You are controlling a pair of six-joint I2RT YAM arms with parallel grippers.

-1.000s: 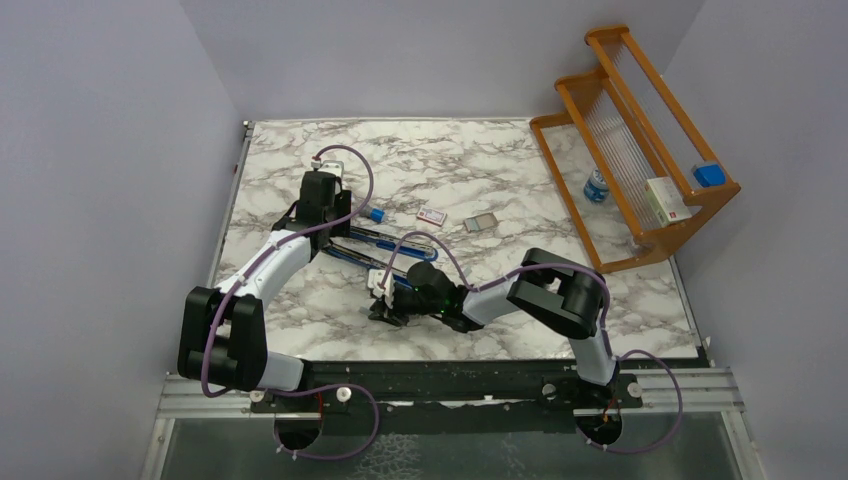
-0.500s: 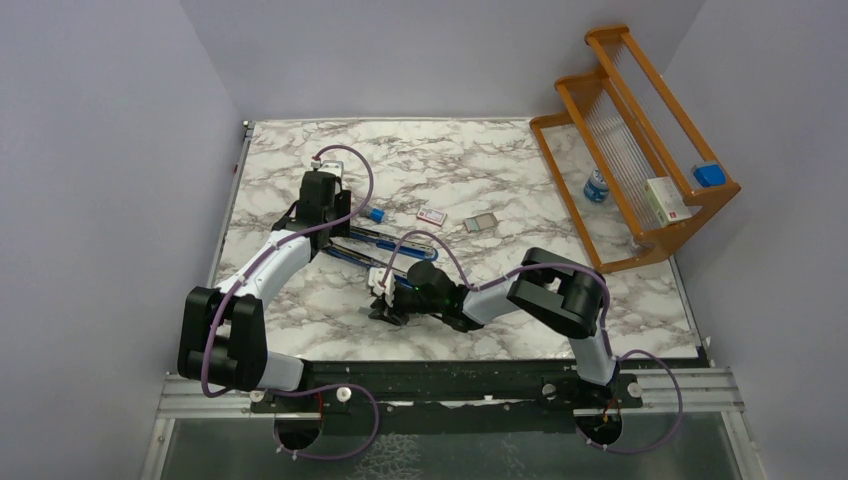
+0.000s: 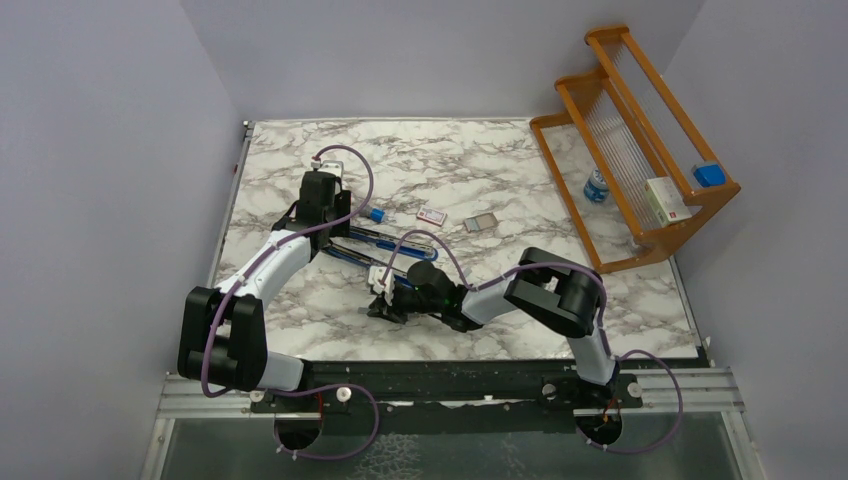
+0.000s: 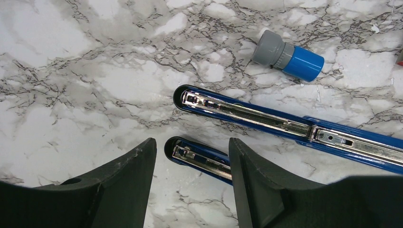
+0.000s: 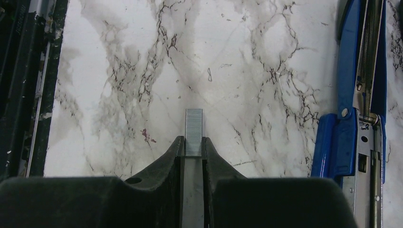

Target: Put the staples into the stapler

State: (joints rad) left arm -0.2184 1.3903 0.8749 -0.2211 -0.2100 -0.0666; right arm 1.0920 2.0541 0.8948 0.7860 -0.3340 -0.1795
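Observation:
Two blue staplers lie open on the marble, side by side. In the left wrist view one opened stapler and the end of the other show. My left gripper hangs open over the nearer stapler's tip; in the top view it is at the stapler's left end. A silvery strip of staples lies flat on the table left of a stapler hinge. My right gripper is shut on the strip's near end, low at the table. The small white staple box sits farther back.
A grey cylinder with a blue cap lies just beyond the staplers. A small grey square rests beside the box. A wooden rack stands at the right with boxes on it, and a small bottle under it. The table's near edge is close.
The right gripper's jaws have narrowed onto the staple strip, and its wrist has shifted slightly. The left arm and the staplers have not moved.

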